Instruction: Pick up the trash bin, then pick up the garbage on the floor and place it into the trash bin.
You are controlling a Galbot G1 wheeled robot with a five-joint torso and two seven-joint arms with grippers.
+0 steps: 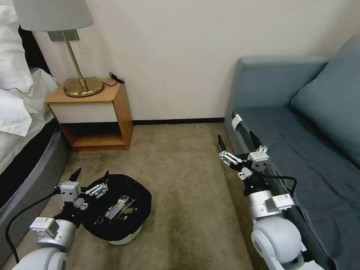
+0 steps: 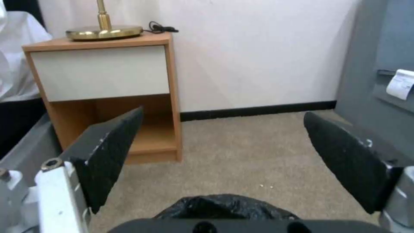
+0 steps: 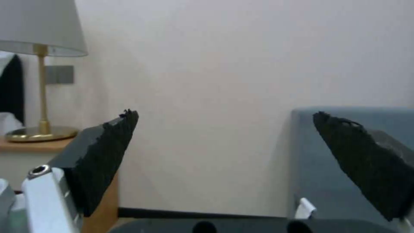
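The trash bin stands on the carpet in front of the robot on its left side, a small white tub with a black bag draped over the rim, and several bits of garbage lie inside it, among them something silvery and something brown. The left gripper hangs at the bin's rim on the side nearest the bed, jaws spread wide and holding nothing; from its wrist camera the two dark fingers frame bare carpet and the nightstand, with a fold of the black bag just beneath them. The right gripper floats higher, close to the front edge of the sofa, also spread wide and empty. The bin looks light and the bag is slack, so the risk I would judge greatest is a grip that closes on loose plastic alone: the liner could pull free or the tub could tip and spill what is already in it. The right arm sits so near the sofa that a careless swing could catch the upholstery or the white tag there
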